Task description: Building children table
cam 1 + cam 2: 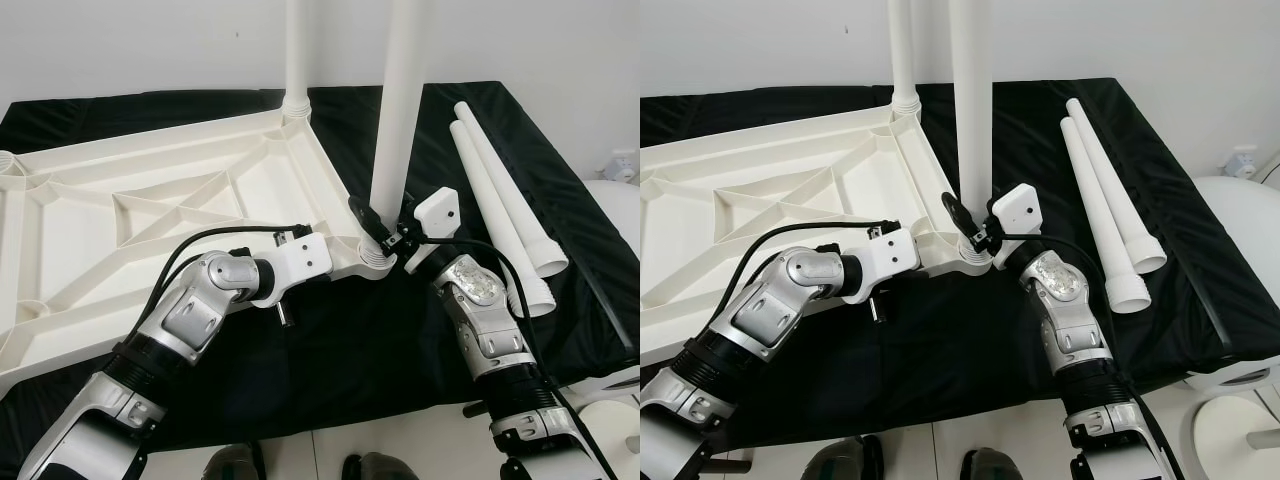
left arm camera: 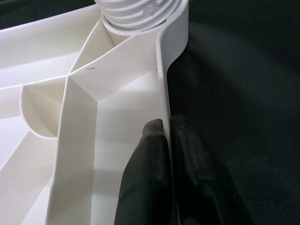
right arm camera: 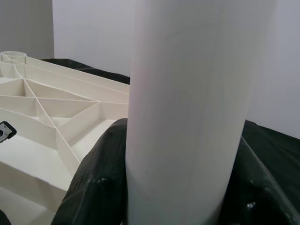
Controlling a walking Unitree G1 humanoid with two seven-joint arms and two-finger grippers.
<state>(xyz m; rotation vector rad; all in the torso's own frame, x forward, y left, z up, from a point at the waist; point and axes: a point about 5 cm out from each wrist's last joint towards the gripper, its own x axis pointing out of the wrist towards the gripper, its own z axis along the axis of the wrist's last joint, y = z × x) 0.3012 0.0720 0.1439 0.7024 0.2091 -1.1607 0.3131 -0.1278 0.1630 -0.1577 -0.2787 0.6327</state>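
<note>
At center frame, our right gripper [image 1: 385, 235] reaches up from lower right and clamps the upright leg [image 1: 398, 110] seated in the tabletop's [image 1: 150, 210] corner socket. Our left gripper [image 2: 166, 154], elbow bent, pinches the tabletop's edge wall. Both upright legs are cut off at the top edge. Two spare legs [image 1: 500, 200] lie at right.
</note>
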